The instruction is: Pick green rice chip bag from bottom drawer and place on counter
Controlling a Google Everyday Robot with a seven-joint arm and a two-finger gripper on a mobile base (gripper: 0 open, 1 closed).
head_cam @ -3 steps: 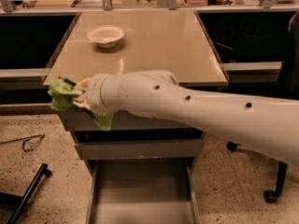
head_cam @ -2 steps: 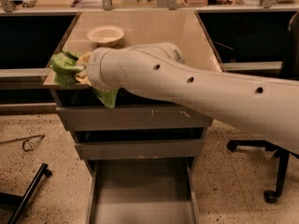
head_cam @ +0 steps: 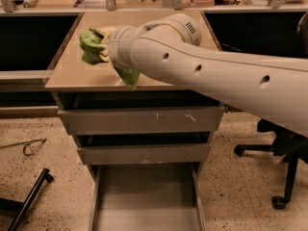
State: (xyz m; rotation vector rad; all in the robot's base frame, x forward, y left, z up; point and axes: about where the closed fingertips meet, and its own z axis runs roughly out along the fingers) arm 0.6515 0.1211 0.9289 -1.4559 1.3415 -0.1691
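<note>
Your gripper (head_cam: pixel 103 46) is over the left half of the desk (head_cam: pixel 72 73), and it is pinching the green rice chip bag (head_cam: pixel 91 47). You can see only a bit of the gripper, because the thick white arm (head_cam: pixel 216 76) covers most of it. The bag sticks out past the gripper, toward the left edge of the desk. One green corner hangs down under the wrist, near the front edge of the desk. You cannot tell if the bag touches the desk.

Count with me. You have one bag, one gripper and one arm. Under the desk there are three drawers. The top drawer (head_cam: pixel 139 121) has a grey front with scratches, and the middle drawer (head_cam: pixel 144 153) sits just below it. The bottom drawer (head_cam: pixel 144 196) is pulled out toward you, and you can see its flat grey floor. On the floor left of the desk lie one black bar (head_cam: pixel 29 196) and one bent wire (head_cam: pixel 29 147). Right of the desk stands one black chair (head_cam: pixel 284 153) on wheels. Behind the desk runs one long shelf (head_cam: pixel 57 1) with small stuff on it.

What changed: a second ago the gripper and the bag hung at the front left corner of the desk, lower than its top. Now they are higher and farther in, over the desk. The bottom drawer is out just as far as before.
</note>
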